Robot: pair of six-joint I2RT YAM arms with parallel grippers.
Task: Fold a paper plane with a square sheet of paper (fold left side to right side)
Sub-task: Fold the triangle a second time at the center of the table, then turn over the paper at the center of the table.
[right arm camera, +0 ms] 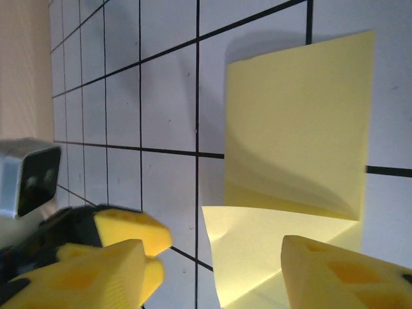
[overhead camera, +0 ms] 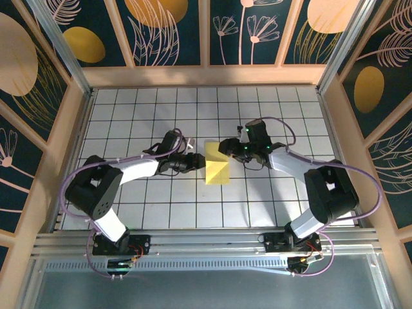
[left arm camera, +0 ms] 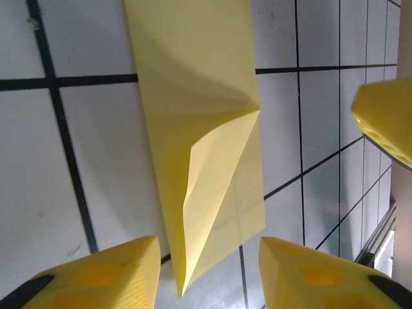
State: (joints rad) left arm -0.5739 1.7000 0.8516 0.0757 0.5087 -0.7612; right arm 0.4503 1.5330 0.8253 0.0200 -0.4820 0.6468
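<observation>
**While both pincers stand parted, sheet is judged only part-folded**

Between the L pincer and the R pincer the square sheet of paper is found. It lies on the table as a narrow yellow oblong approx. one tile wide. From that shape the left-over-right fold is judged as made, but not pressed flat. In the L wrist view the sheet is seen w/ its top layer bulged and one loose flap raised along a diagonal. The flap's pointed end lies btw. the fingertips of the L pincer, whose jaws are held well apart w/ nothing clamped.

In the R wrist view the R pincer is likewise seen wide apart. The sheet lies just ahead of it, and the raised flap runs beneath one finger; no grip on it is made out. No dart shape is shown yet, so crease-flattening, nose folds and wing folds are judged as left, i.e. most of the task.

Surface & room: a white table ruled w/ black grid lines is used, w/ a few small specks on it. It is enclosed by walls of pale wood framing w/ dark-blue panels, printed w/ gold discs and line-drawn plants. An aluminium rail is run along the near edge, where both arm bases are bolted.
</observation>
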